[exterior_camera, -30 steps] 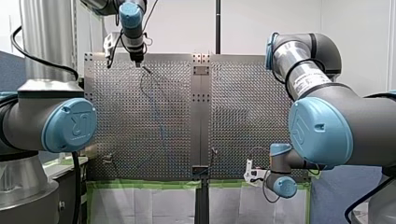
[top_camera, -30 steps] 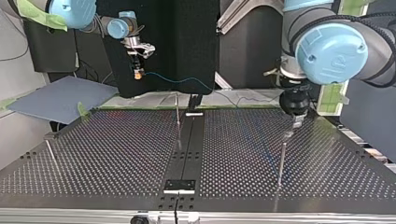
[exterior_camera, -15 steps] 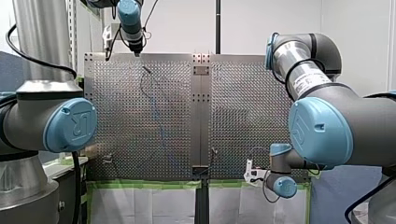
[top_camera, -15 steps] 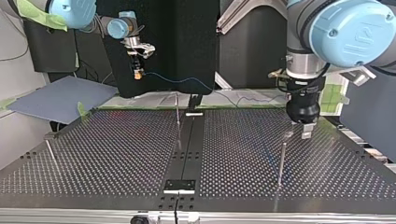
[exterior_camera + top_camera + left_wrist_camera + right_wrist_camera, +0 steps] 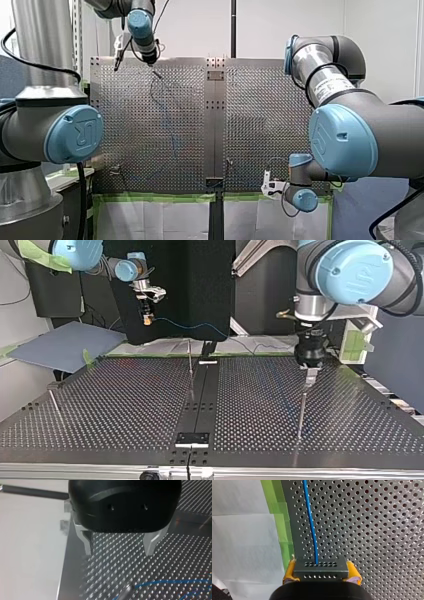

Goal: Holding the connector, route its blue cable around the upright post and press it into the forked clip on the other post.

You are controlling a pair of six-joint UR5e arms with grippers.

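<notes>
Perforated table (image 5: 125,405): side edges cut off in top view.
My left gripper (image 5: 119,552): metal fingers spread, nothing between; hangs near top of upright post (image 5: 301,412), top view right.
My right gripper (image 5: 321,573): yellow pads clamp connector (image 5: 321,566), beyond table's far edge, top view left.
Blue cable (image 5: 310,522) leaves connector; its course over table is faint.
Post's top too small to make out.

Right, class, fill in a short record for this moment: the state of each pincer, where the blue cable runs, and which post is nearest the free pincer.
Right pincer: shut on the black connector, yellow pads either side
Left pincer: open, metal fingers, nothing between them
Blue cable: runs from the connector out over the perforated table
Post: upright, at the top view's right, close below the open pincer in that view
</notes>
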